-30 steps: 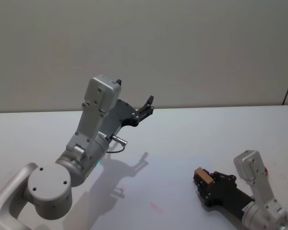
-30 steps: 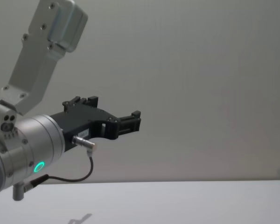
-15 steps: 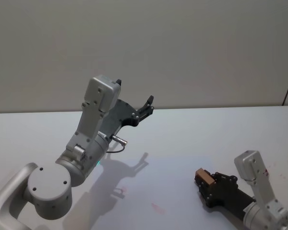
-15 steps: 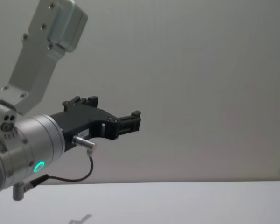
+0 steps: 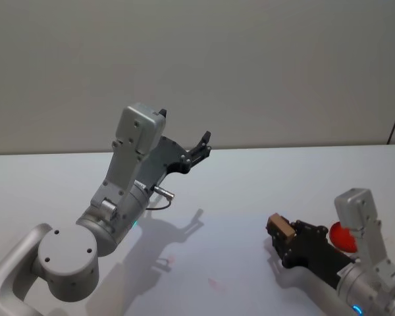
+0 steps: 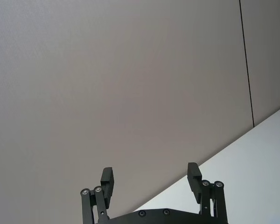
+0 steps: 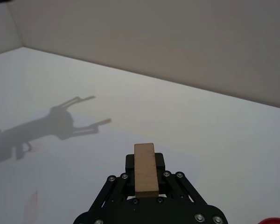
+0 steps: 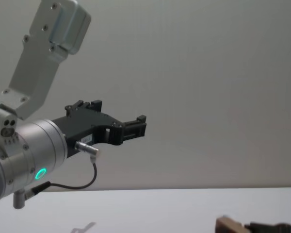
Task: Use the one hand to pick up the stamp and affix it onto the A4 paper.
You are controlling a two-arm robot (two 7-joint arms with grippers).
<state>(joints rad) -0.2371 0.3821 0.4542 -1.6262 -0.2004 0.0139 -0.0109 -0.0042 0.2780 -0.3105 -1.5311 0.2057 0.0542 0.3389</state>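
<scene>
Right gripper [image 5: 279, 235]: low over the white table [image 5: 250, 191], on the robot's right, pointing toward the centre. Fingers are closed on the stamp [image 5: 281, 227], a light-brown wooden block clamped between them at the tip.

In the right wrist view the stamp [image 7: 145, 170] stands out beyond the black finger links, long side running away from the camera. Its visible faces are plain wood and bear no readable marking. In the chest view the stamp [image 8: 227, 224] sits at the lower right, partly cut off by the bottom edge. Contact between block and surface cannot be determined.

A red object [image 5: 343, 236] lies on the table just behind the right wrist, partly hidden by the wrist. What it is cannot be told.

Left gripper [image 5: 201, 146]: raised well above the table on the robot's left, aimed at the wall [image 5: 250, 66]. Fingers spread wide, nothing between them, as the left wrist view confirms [image 6: 150, 179].

A green light [image 8: 40, 173] glows on the left arm's silver body. A small pale label [image 8: 86, 140] on the gripper base is too small to read.

Faint reddish marks [image 5: 214, 284] show on the table near the centre; not legible as writing.
</scene>
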